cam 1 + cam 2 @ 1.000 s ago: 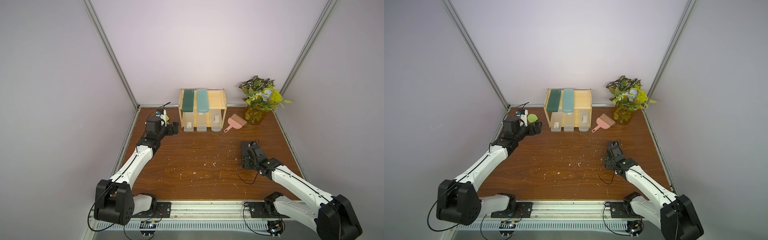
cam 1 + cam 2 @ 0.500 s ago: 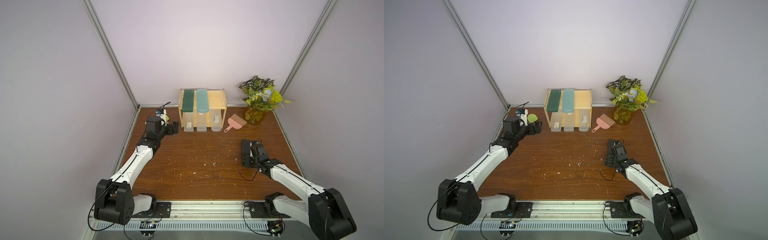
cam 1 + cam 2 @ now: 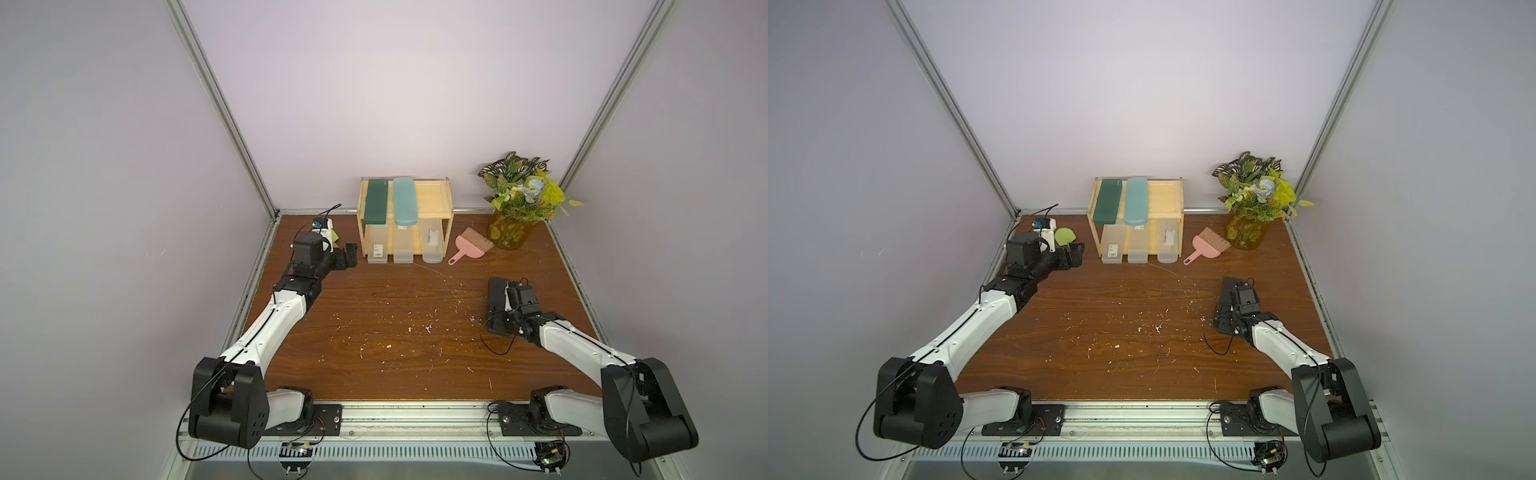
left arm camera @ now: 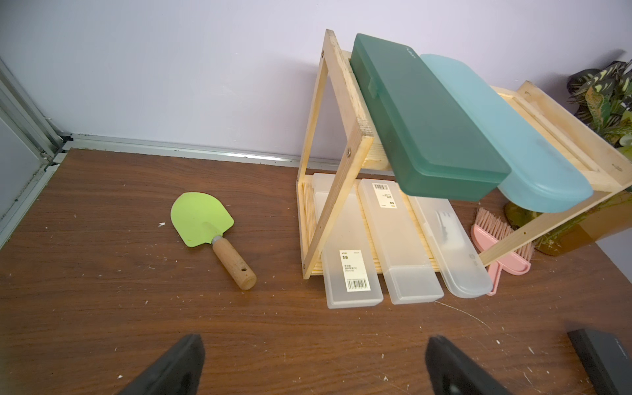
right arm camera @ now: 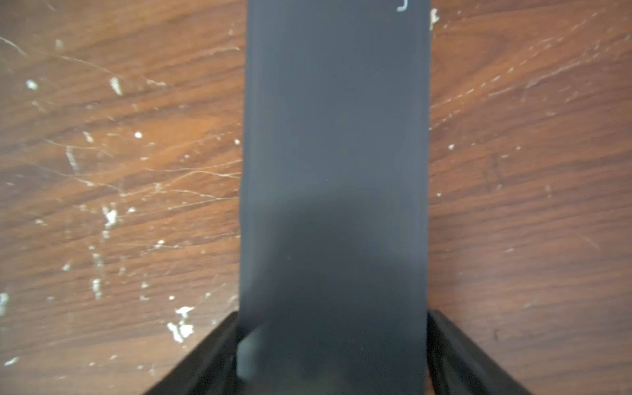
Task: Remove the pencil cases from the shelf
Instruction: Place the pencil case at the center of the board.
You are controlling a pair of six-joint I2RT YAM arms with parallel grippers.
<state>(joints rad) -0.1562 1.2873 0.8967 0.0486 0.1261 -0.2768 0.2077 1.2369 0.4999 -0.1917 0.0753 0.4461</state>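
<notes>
On shelf, upper tier: a dark green case [image 3: 376,201] and a teal case [image 3: 404,203] are laid side by side on the wooden shelf [image 3: 434,195], both overhanging its front edge.
Lower tier: a left frosted case [image 3: 377,249], a middle frosted case [image 3: 402,249] and a right frosted case [image 3: 432,247] are laid side by side, front ends projecting; barcode labels are seen on the first two.
Off shelf: a black case [image 3: 496,291] is found lying on the table [image 3: 395,316], well apart from the shelf.
Right arm: the right gripper [image 5: 333,325] is set astride the black case's near end, a finger at each long edge; clamped or merely flanking cannot be told.
Left arm: the left gripper [image 4: 314,342] is held well above the table near the shelf's left end, fingers spread wide, nothing between.
Others: a green trowel [image 4: 201,219] is seen left of the shelf, a pink brush [image 3: 473,245] just beside its right end, a potted plant [image 3: 521,199] farther right.
</notes>
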